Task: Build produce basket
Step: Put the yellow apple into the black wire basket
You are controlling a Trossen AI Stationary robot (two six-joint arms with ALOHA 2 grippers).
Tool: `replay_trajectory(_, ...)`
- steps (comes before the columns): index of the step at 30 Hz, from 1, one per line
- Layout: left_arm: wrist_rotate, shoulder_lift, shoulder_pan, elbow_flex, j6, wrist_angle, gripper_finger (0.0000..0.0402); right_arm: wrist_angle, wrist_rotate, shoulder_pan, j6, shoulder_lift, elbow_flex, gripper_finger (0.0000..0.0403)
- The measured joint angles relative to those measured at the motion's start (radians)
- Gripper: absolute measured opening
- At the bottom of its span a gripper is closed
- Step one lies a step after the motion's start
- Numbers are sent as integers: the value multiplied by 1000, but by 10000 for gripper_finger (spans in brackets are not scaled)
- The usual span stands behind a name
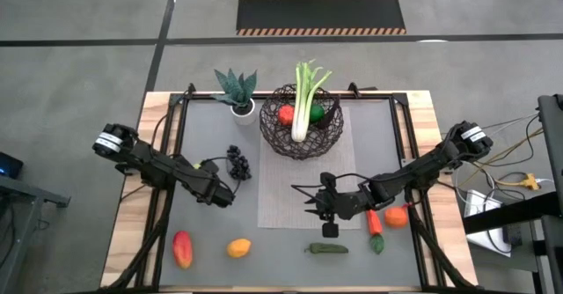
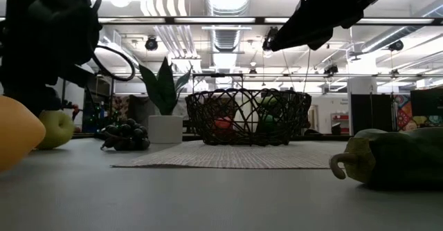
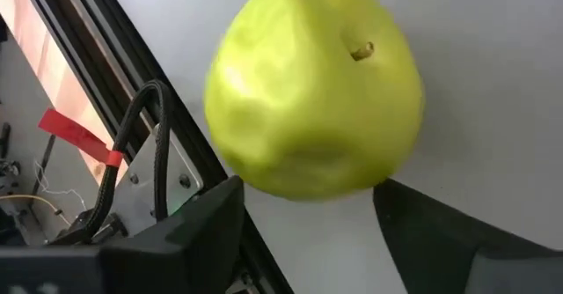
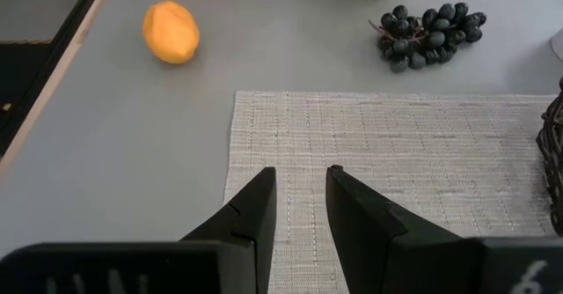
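The dark wire basket (image 1: 301, 128) stands on a woven mat (image 1: 290, 197) and holds a leek (image 1: 304, 100), a red fruit (image 1: 286, 114) and a green fruit (image 1: 315, 114). A yellow-green apple (image 3: 312, 87) rests on the grey table, stem up. My left gripper (image 3: 308, 193) is open, one fingertip at each side of the apple's near lower part. In the high view my left gripper (image 1: 224, 194) hides the apple. My right gripper (image 4: 299, 197) hovers over the mat's near part, narrowly open, with nothing between its fingers. My left gripper comes at the apple slanting down, one fingertip (image 3: 230, 188) by one side of its near lower part (image 3: 264, 184) and one (image 3: 387, 193) by the other. I cannot tell whether they touch. The apple rests on the table.
Dark grapes (image 1: 238, 162) lie just beyond my left gripper, and a white pot with a spiky plant (image 1: 238, 96) stands left of the basket. Near the front edge lie a red-yellow fruit (image 1: 182, 248), an orange-yellow fruit (image 1: 238, 248), a green pepper (image 1: 328, 249), a carrot (image 1: 376, 228) and an orange (image 1: 396, 216).
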Motion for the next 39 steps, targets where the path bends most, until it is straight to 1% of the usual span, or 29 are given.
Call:
replay_trajectory(4,-4,-4,0,9,-24,2,201,1,0,0,0,0,0,93)
replay_trajectory(7,8,-13,-8,45,-6,10,184,1,0,0,0,0,0,91)
replay_trajectory(12,-5,-39,-13,116,30,-4,182,1,0,0,0,0,0,85)
replay_trajectory(15,-4,-61,-11,130,74,-5,199,5,0,0,-1,0,0,84)
replay_trajectory(17,-4,-74,-5,127,77,-12,218,9,0,0,-1,0,0,85)
replay_trajectory(22,-8,-84,0,98,-36,-25,277,9,0,0,-1,0,0,90)
replay_trajectory(24,-33,-83,0,84,-72,-26,298,9,0,0,-1,0,0,91)
replay_trajectory(27,-80,-76,0,76,-82,-21,320,8,0,0,-2,0,0,90)
replay_trajectory(30,-114,-75,1,75,-78,8,330,8,0,0,-2,0,0,86)
replay_trajectory(32,-116,-74,2,75,-80,19,332,9,0,0,-2,0,0,84)
replay_trajectory(39,-192,-62,2,46,-162,28,332,8,0,0,-3,0,0,90)
